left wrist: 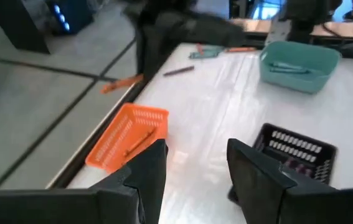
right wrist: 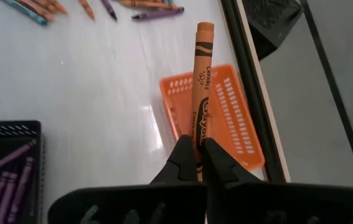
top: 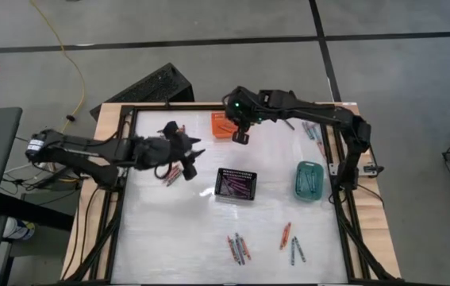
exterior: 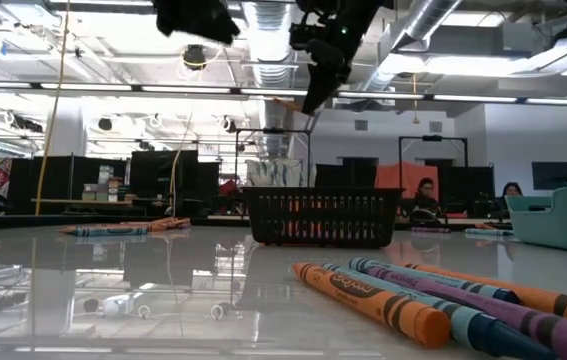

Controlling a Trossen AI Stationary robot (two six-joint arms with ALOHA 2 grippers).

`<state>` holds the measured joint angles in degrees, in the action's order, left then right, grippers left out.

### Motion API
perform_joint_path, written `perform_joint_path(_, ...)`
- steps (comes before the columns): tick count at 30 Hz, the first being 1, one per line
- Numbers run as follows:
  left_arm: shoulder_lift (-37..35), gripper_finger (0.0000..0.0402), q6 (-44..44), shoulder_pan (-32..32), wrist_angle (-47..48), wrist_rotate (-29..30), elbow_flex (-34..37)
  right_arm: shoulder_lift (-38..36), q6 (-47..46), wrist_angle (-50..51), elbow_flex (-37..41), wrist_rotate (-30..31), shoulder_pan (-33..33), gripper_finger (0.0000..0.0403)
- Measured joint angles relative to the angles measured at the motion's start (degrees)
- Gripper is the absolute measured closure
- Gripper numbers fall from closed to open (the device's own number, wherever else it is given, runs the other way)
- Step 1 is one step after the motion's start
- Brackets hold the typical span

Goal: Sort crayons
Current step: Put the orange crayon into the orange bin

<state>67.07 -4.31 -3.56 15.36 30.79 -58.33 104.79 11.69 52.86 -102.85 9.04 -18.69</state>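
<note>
**Orange crayon held over the orange basket**

My right claw (right wrist: 194, 163) is closed on an orange crayon (right wrist: 202, 81), pinching its lower end; it hangs well above the orange basket (right wrist: 235, 118). I judge the crayon light, stiff, but easy to snap; its paper wrap helps the grip, and a hold nearer the middle would tilt less. My left claw (left wrist: 196, 163) stands open and empty, on the side of the orange basket away from the teal basket (top: 309, 181). The black basket (top: 236, 184), with purple crayons inside, sits near the orange basket; loose crayons (top: 237, 247) lie far beyond it. Nothing blocks the drop.
</note>
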Motion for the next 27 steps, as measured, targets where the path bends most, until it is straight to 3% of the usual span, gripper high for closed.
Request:
perform_joint_path(7,0.0,0.0242,-2.4,8.4,-1.6,-11.6,3.5,0.4,0.8,0.2,0.0,-8.2,-5.5,0.0403)
perform_joint_path(15,0.0,0.0242,-6.4,11.5,-0.5,-24.0,6.2,3.2,1.7,-1.9,0.0,-19.4,-10.8,0.0403)
perform_joint_path(27,0.0,0.0242,-14.4,10.3,0.2,-27.4,12.9,15.0,4.8,-4.7,0.0,-20.3,-12.4,0.0403)
